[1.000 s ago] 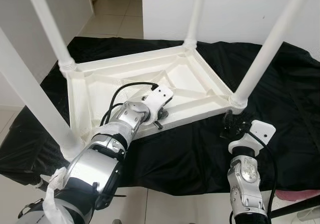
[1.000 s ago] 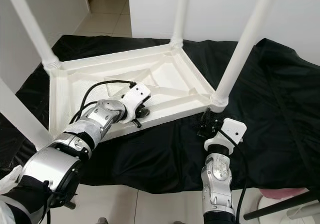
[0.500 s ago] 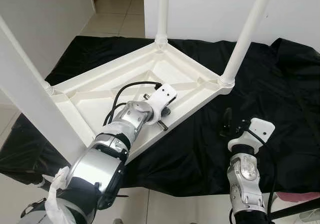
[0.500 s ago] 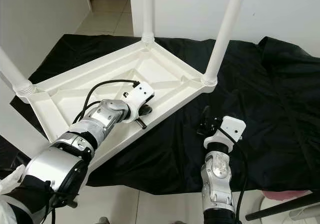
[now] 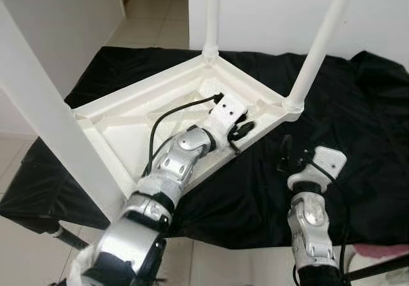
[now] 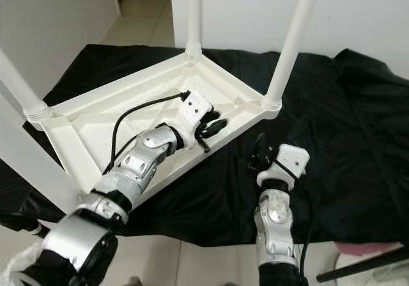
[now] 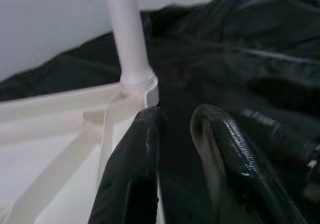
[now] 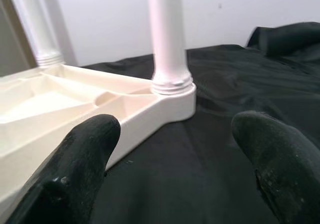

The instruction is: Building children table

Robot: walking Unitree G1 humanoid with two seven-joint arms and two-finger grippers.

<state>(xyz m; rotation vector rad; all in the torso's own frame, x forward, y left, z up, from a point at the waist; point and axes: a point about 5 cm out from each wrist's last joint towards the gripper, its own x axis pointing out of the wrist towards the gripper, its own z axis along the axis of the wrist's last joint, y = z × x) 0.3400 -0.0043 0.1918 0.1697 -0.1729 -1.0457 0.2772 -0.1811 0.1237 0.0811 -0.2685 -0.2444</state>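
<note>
The white children's table (image 5: 118, 132) lies upside down on a black cloth, its several legs pointing up. My left gripper (image 5: 238, 136) hovers above the table's near rim, close to the right corner leg (image 5: 316, 49). Its fingers (image 7: 135, 154) stand nearly together, side by side above the rim. The same corner leg (image 7: 129, 38) rises just beyond them. My right gripper (image 5: 285, 155) hovers open over the cloth, a short way in front of that corner. Its pads (image 8: 87, 149) are spread wide, with the corner leg (image 8: 169, 38) and rim straight ahead.
The black cloth (image 5: 358, 126) covers a low platform and spreads wide to the right. A thick near leg (image 5: 45, 119) rises close at my left. Tiled floor (image 5: 160, 17) and a white wall (image 5: 268, 11) lie behind. A pink item (image 5: 383, 251) shows at the bottom right.
The table has swung round, its near right corner moving away from me. My left gripper has lifted off the rim and moved toward that corner leg. The right gripper has barely moved.
</note>
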